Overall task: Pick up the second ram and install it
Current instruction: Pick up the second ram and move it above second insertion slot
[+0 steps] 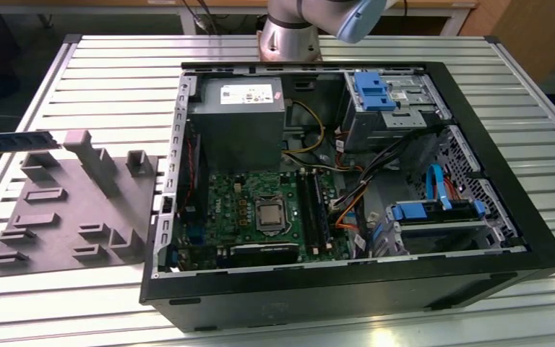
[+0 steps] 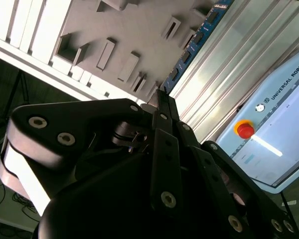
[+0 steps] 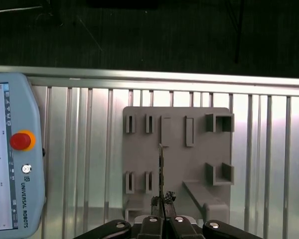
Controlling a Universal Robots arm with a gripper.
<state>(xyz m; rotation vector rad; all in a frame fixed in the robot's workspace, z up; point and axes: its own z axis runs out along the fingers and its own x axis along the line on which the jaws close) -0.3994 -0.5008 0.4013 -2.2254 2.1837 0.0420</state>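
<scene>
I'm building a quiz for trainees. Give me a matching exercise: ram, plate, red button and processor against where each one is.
1 ram
2 plate
3 red button
4 processor

A on the pendant
B in the gripper
C on the motherboard inside the case
D flat on the table, beside the case

Pairs: 1-B, 2-D, 3-A, 4-C

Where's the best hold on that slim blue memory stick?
Pinch the slim blue memory stick by its flat faces near the middle of its length, coming in square to its long edge: it is thin and flat. The gripper holds it that way now.
</scene>
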